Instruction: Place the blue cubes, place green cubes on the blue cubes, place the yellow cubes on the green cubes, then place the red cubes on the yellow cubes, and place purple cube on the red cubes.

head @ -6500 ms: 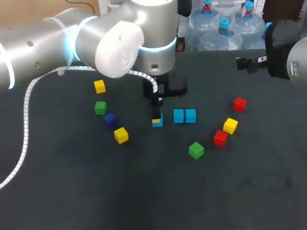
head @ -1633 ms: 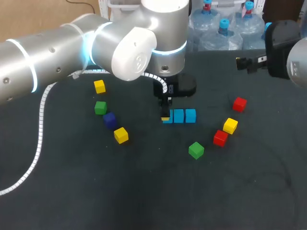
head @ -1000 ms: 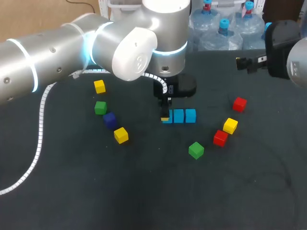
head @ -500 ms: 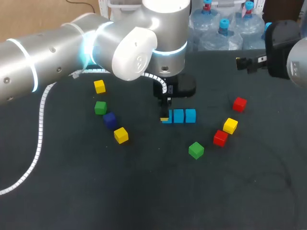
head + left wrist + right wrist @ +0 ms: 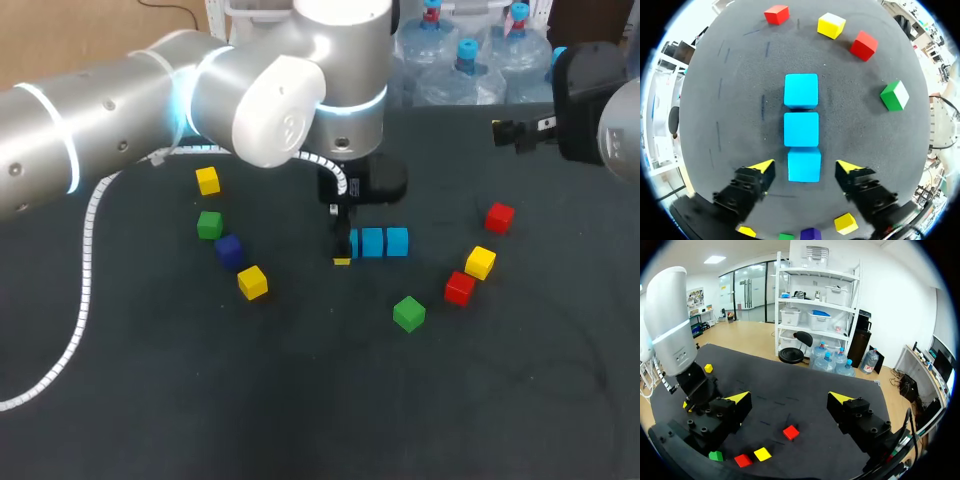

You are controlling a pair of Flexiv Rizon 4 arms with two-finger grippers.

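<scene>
Left gripper (image 5: 805, 167) low over table centre, fingers spread wide, near blue cube (image 5: 804, 162) between them, touched by neither. Middle blue cube (image 5: 801, 129) and far blue cube (image 5: 801, 90) in line just beyond it. Purple cube (image 5: 229, 248) beside left green cube (image 5: 209, 224). Right green cube (image 5: 408, 313) near red cube (image 5: 459, 288). Right gripper (image 5: 790, 399) above table's right rear, fingers apart, holding nothing.

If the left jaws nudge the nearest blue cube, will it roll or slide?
Probably slides: the blue cube rests flat-faced on the table. Crisp edges suggest it is rigid. Pushed along the row, it would likely shove the next cube.
</scene>
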